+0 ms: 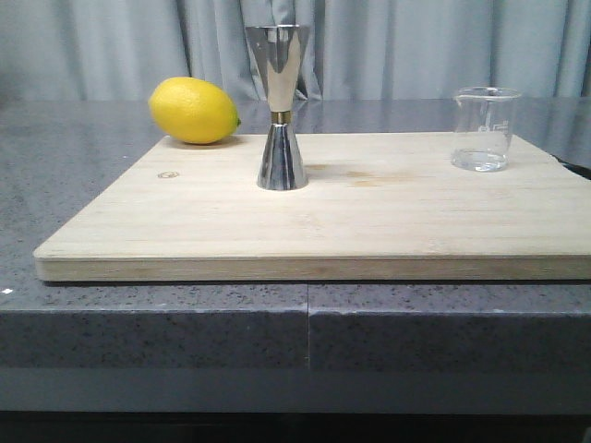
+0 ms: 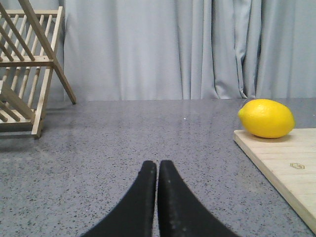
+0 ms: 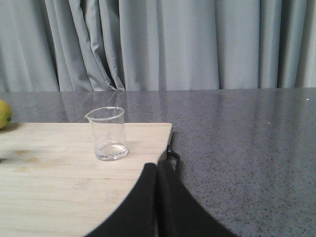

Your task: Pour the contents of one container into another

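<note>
- Board (image 1: 369, 221) lies flat on the grey counter (image 1: 138, 314), its front edge just short of the counter's front edge.
- Jigger (image 1: 280, 106) stands upright on the board, left of centre and toward the back half. Steel, gold band at the waist, nothing touching it.
- Beaker (image 1: 482, 129) stands upright near the board's back right corner, well apart from the jigger. Lip points left in the front view. It's clear glass with a thick base; I can't tell if there's liquid in it.
- Lemon (image 1: 194, 110) sits at the board's back left corner, partly overhanging the back edge.
- Left gripper (image 2: 158, 170): fingers pressed together, holding nothing, low over bare counter off the board's left edge. Lemon is ahead of it to one side.
- Right gripper (image 3: 157, 173): fingers together too, empty, by the board's right edge. Beaker is ahead of it, not in contact.
- Wooden rack (image 2: 27, 69) stands on the counter well left of the board, seen only from the left wrist.
- Grey curtain (image 1: 416, 46) runs behind the counter.
</note>
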Robot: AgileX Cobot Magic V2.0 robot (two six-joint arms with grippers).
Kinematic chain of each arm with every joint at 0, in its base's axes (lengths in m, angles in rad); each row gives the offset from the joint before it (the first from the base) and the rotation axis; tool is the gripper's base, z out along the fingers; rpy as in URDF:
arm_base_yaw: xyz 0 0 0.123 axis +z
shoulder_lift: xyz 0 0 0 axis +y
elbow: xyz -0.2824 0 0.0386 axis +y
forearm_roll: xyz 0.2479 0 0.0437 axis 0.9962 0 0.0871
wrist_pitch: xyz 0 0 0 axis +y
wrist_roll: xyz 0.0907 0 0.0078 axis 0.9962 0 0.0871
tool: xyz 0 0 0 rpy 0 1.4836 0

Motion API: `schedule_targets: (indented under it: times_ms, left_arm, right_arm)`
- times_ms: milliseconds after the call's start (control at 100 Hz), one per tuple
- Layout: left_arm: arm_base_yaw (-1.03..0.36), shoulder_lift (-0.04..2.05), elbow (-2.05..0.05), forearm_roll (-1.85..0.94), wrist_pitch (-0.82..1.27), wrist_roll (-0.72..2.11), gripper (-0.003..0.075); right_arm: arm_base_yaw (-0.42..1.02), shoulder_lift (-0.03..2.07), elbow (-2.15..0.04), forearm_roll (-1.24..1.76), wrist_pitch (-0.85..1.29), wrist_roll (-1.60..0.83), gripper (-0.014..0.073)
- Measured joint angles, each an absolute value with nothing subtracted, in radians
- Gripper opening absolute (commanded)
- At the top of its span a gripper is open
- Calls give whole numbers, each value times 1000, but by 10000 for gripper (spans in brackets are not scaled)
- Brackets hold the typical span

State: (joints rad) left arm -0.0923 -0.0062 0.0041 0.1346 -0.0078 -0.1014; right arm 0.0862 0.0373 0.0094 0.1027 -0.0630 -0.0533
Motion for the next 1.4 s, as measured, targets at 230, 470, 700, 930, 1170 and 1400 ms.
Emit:
schedule_targets:
  times_ms: [230,470,700,930,1170,1400]
  left_arm:
    - [-92,-6,4,135,-8,-101,-21]
    - [-92,-6,4,135,-8,-101,-21]
    - [-92,-6,4,135,-8,-101,-21]
    - [-92,-6,4,135,-8,-101,-21]
    - [-92,-6,4,135,-8,-101,-21]
    - [-92,-6,4,135,-8,-101,-21]
  right_arm:
    - [82,-8,9,87,-36,-49,-69]
    - [34,-10,9,82,9,-37,-69]
    - [32,-10,9,74,11,-36,-69]
    - [32,-10,9,59,13,-32,-69]
    - [32,-10,9,54,54,-32,-69]
    - [32,-10,9,47,58,-32,-69]
